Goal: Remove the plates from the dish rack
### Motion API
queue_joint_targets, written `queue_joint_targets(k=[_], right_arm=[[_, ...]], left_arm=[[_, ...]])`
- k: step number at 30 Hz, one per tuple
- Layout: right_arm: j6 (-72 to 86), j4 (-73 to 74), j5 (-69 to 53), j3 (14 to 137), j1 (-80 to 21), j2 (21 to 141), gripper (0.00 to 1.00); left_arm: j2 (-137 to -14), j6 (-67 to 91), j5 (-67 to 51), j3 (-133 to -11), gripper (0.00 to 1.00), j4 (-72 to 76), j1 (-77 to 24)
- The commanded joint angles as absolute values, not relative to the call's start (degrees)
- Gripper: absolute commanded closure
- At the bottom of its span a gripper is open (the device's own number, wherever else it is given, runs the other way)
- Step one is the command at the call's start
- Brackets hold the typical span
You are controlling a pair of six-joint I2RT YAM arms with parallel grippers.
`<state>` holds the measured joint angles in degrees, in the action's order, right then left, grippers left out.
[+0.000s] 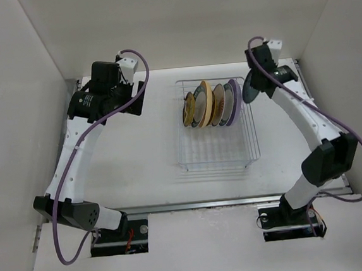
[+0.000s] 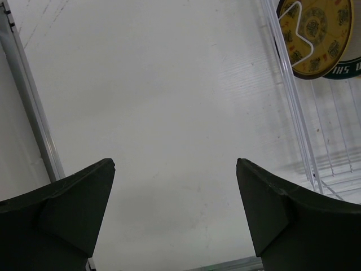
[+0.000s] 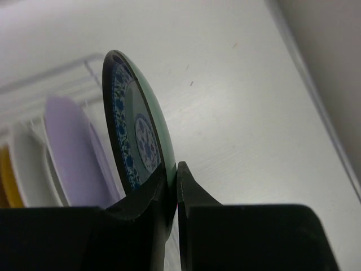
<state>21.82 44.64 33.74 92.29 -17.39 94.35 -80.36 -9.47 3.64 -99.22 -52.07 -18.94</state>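
The wire dish rack (image 1: pixel 217 151) stands mid-table with several upright plates at its far end: brown-and-yellow patterned (image 1: pixel 191 109), pale yellow (image 1: pixel 205 102), white (image 1: pixel 220 105), lavender (image 1: pixel 234 101). My right gripper (image 1: pixel 262 81) is shut on the rim of the teal patterned plate (image 1: pixel 251 86), held upright just right of the rack. In the right wrist view the gripper (image 3: pixel 173 169) pinches the teal plate (image 3: pixel 138 130), with the lavender plate (image 3: pixel 73 152) behind it. My left gripper (image 2: pixel 175 162) is open and empty over bare table left of the rack (image 2: pixel 296 113), where the brown-and-yellow plate (image 2: pixel 313 36) shows.
White walls enclose the table on the left, back and right. A metal rail (image 2: pixel 34 107) runs along the table's left edge. The near half of the rack holds no plates.
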Motion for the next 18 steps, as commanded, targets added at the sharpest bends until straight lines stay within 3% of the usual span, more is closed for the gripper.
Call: queue_joint_targets(k=[1, 5, 8, 9, 14, 18], right_arm=[[24.3, 50.7, 49.1, 102.7, -17.8, 87.8, 1.00], [24.3, 56.1, 56.8, 109.5, -18.9, 85.6, 1.00], [20.6, 50.2, 41.1, 108.1, -21.8, 82.4, 1.00], [19.6, 47.1, 27.4, 106.0, -22.7, 81.4, 1.00], [20.0, 25.8, -4.0, 89.8, -25.4, 80.5, 1.00], [22.8, 17.9, -20.0, 87.7, -27.2, 85.5, 1.00]], left_arm=[[-78.5, -7.8, 0.4, -101.0, 0.13, -53.2, -18.9], [-79.0, -6.8, -5.1, -101.5, 0.13, -53.7, -18.9], [-80.2, -6.1, -11.7, -101.5, 0.13, -53.7, -18.9], [-80.2, -5.2, -13.4, -101.5, 0.13, -52.7, -18.9], [-82.1, -0.7, -21.0, -97.0, 0.13, -46.9, -18.9], [-83.6, 4.8, -28.4, -91.1, 0.26, -40.6, -13.7]])
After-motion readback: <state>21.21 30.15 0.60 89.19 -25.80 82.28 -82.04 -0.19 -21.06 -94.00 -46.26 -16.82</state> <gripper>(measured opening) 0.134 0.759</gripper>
